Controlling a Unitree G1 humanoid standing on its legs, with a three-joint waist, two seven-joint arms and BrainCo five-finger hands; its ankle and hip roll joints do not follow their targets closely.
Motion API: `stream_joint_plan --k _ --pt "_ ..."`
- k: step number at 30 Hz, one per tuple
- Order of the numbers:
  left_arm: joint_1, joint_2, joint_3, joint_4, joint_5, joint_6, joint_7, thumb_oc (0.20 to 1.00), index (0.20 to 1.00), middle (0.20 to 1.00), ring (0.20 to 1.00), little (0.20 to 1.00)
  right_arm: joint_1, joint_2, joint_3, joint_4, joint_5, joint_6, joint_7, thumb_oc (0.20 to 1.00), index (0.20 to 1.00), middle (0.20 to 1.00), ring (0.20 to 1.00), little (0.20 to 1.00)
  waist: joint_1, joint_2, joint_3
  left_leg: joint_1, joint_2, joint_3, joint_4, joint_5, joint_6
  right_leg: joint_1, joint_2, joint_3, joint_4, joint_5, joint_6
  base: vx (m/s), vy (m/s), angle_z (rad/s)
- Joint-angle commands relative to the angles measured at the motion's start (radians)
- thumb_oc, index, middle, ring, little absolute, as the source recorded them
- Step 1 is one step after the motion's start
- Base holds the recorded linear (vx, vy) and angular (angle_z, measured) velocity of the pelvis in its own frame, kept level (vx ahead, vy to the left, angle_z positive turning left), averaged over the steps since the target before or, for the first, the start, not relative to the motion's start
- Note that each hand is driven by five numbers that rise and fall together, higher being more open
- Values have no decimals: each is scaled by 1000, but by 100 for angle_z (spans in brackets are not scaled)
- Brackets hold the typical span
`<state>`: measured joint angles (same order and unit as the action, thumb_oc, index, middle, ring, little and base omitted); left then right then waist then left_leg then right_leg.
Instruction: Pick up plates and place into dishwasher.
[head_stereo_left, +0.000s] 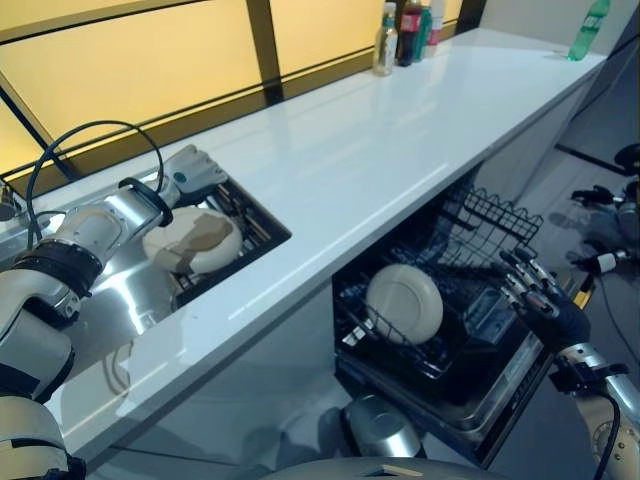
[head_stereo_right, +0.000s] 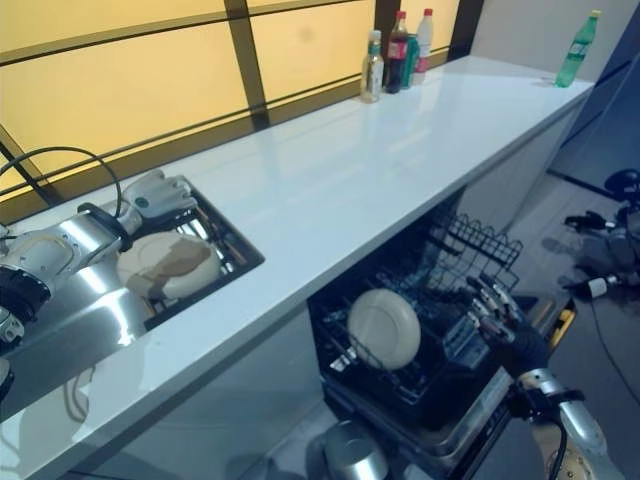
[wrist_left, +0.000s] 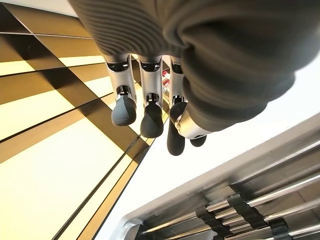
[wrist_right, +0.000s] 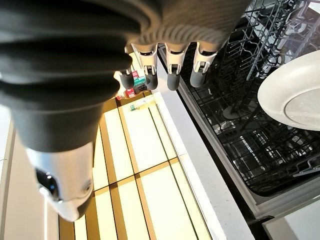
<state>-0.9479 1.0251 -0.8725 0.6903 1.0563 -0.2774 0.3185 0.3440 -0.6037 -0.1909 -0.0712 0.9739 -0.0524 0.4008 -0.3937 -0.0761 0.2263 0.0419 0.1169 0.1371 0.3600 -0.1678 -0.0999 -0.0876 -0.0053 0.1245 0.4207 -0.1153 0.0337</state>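
A white plate (head_stereo_right: 384, 327) stood on edge in the dishwasher's black lower rack (head_stereo_right: 420, 330), with the right hand (head_stereo_right: 503, 322) near it, fingers (head_stereo_right: 484, 291) straight and holding nothing. The left hand (head_stereo_right: 155, 195) hung over the stacked plates (head_stereo_right: 165, 265) in the sink (head_stereo_right: 235, 250). Bottles (head_stereo_right: 397, 47) stood at the far end of the white surface (head_stereo_right: 350, 170).

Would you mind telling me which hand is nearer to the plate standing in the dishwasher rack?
Right. The right hand hovers open just beside the rack, a short way from the plate. The left hand is off over the sink, above a different plate.
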Motion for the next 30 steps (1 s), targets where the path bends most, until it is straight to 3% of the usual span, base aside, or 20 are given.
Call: stream_joint_plan --k 1,3,4,6,9,11,14,18,20,24,26,30 --pt "75 51 119 -16 -34 30 32 200 200 200 200 200 5 -41 -68 -51 33 -24 16 1000 1000 1000 1000 1000 8 13 -63 -40 52 8 -50 114 19 -31 -71 19 -126 109 130 31 23 3" --pt "96 47 135 -17 -75 45 35 200 200 200 200 200 5 -44 -70 -48 30 -22 19 1000 1000 1000 1000 1000 10 15 -64 -35 49 8 -52 114 18 -24 -73 17 -129 108 130 36 19 3" --pt "107 46 146 -16 -115 55 47 241 241 241 241 241 6 -48 -71 -49 33 -18 18 1000 1000 1000 1000 1000 11 16 -65 -33 49 8 -52 114 19 -23 -73 17 -130 107 130 0 0 0" --pt "145 39 190 -17 -272 92 41 1000 1000 1000 1000 1000 10 -47 -69 -51 33 -11 14 1000 1000 1000 1000 1000 16 18 -65 -31 48 5 -50 113 19 -20 -73 14 -129 104 128 4 16 -1" --pt "247 -4 318 -15 -543 129 65 1000 1000 1000 1000 1000 15 -33 -65 -42 19 -11 19 1000 1000 1000 1000 1000 30 21 -62 -31 47 -2 -52 115 19 -19 -71 10 -127 97 123 -9 43 -1" --pt "310 -49 411 -1 -439 85 97 1000 1000 1000 1000 1000 9 -16 -63 -34 6 -9 26 1000 1000 1000 1000 1000 39 21 -60 -32 47 -8 -54 118 20 -17 -69 8 -128 96 119 -11 55 1" --pt "347 -43 445 -4 -320 34 131 1000 1000 1000 1000 1000 5 -15 -73 -42 6 4 36 1000 1000 1000 1000 1000 46 22 -59 -37 49 -13 -54 123 18 -20 -69 2 -128 95 114 -26 63 4" --pt "365 -24 478 -46 -483 8 201 1000 1000 1000 1000 1000 3 -28 -60 -61 22 -12 24 1000 1000 1000 1000 1000 57 17 -43 -53 52 -22 -53 127 18 -40 -69 -2 -122 96 114 -89 58 18" --pt "378 -29 508 -63 -572 -37 246 1000 1000 1000 1000 1000 5 -25 -53 -62 21 -24 22 1000 1000 1000 1000 1000 60 15 -38 -57 52 -23 -51 129 18 -45 -68 1 -120 97 114 -61 51 11" --pt "440 -101 648 -188 -788 -197 321 1000 1000 1000 1000 1000 16 2 -29 -64 7 -74 23 1000 1000 1000 1000 1000 80 4 -31 -73 51 -34 -49 130 20 -56 -62 6 -114 94 111 -91 61 5" --pt "467 -134 703 -256 -855 -250 315 1000 1000 1000 1000 1000 18 16 -25 -63 0 -88 30 1000 1000 1000 1000 1000 89 1 -33 -74 49 -40 -50 128 19 -52 -61 7 -117 91 108 -78 64 4" --pt "533 -246 829 -457 -1022 -287 238 1000 1000 1000 1000 1000 5 54 -7 -85 -26 -100 33 1000 1000 1000 1000 1000 117 -2 -50 -57 38 -49 -75 116 20 -27 -62 1 -145 83 107 -96 60 5"
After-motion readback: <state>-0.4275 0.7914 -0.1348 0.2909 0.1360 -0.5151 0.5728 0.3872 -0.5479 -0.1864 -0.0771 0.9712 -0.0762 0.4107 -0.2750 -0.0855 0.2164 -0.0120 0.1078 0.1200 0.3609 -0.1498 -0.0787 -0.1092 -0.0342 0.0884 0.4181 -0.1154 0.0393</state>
